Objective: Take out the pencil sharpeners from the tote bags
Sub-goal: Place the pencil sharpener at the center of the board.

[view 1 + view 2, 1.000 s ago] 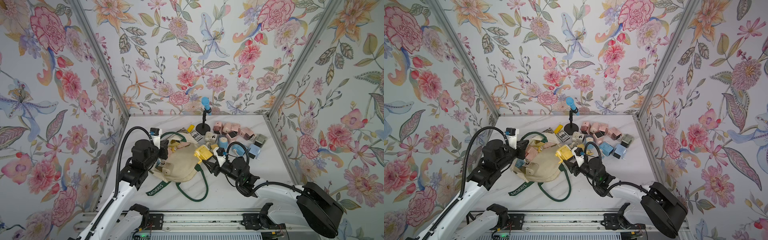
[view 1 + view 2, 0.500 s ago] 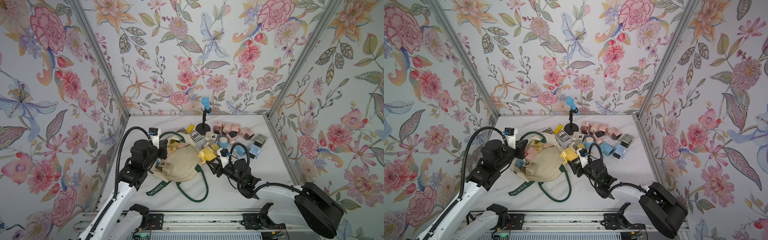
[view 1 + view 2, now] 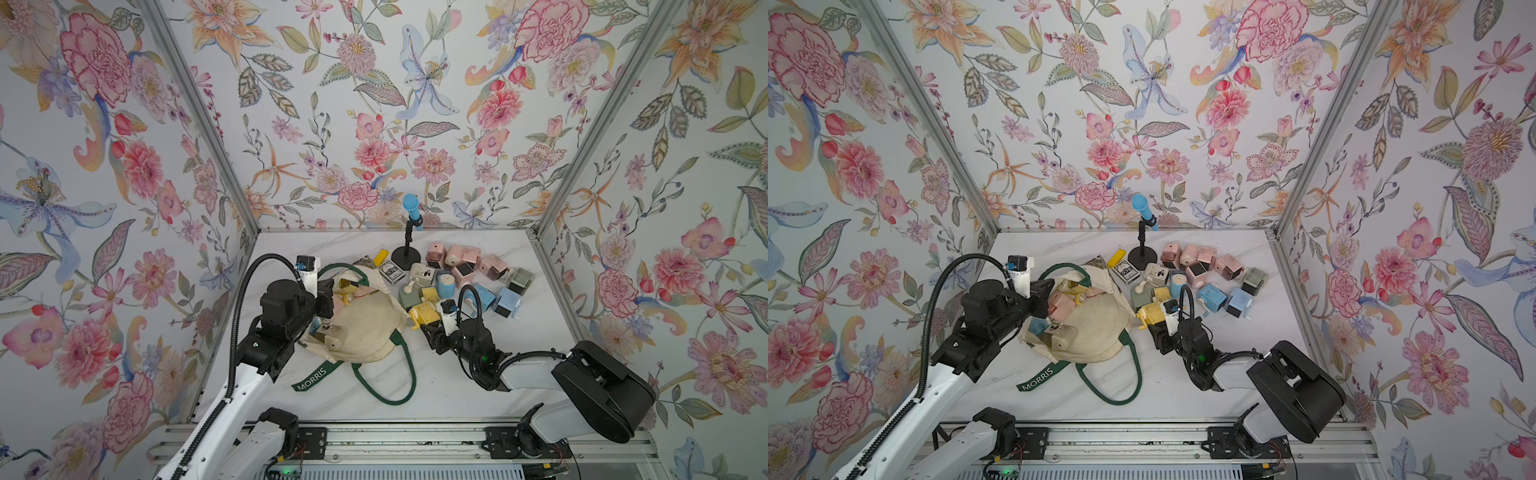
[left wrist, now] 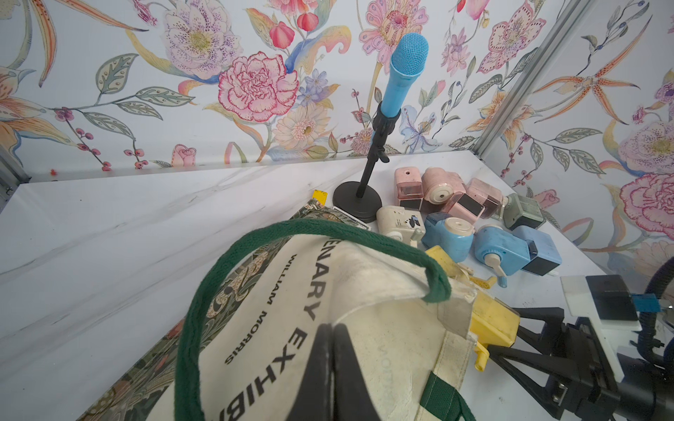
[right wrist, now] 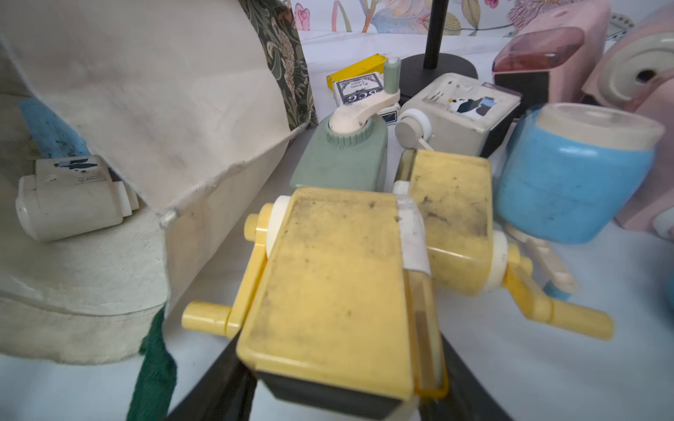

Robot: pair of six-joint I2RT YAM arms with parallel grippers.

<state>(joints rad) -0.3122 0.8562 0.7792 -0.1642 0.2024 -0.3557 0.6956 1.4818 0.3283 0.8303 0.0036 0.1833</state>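
Note:
The cream tote bag (image 3: 370, 332) with dark green handles lies slumped left of the table's middle. My left gripper (image 4: 332, 330) is shut on the canvas at its mouth and holds that edge up. Inside the mouth show a pink pencil sharpener (image 3: 1061, 305), a cream one (image 3: 1061, 338) and a yellow one (image 3: 347, 286). My right gripper (image 5: 339, 364) is shut on a yellow pencil sharpener (image 5: 335, 284), just right of the bag in both top views (image 3: 424, 312). It sits close beside another yellow one (image 5: 452, 207) at the near edge of a pile of several pastel sharpeners (image 3: 478, 286).
A blue microphone (image 3: 411, 208) stands on a black stand (image 3: 405, 262) behind the pile. A dark playing-card box (image 3: 391, 272) and a flat yellow bar (image 3: 380, 257) lie beside the stand's base. A green strap lettered MORRIS (image 3: 316, 376) trails toward the front edge. Floral walls close three sides.
My right gripper has lowered the yellow sharpener and moved it a little to the right, at the near edge of the pile. The left gripper has kept its hold on the bag.

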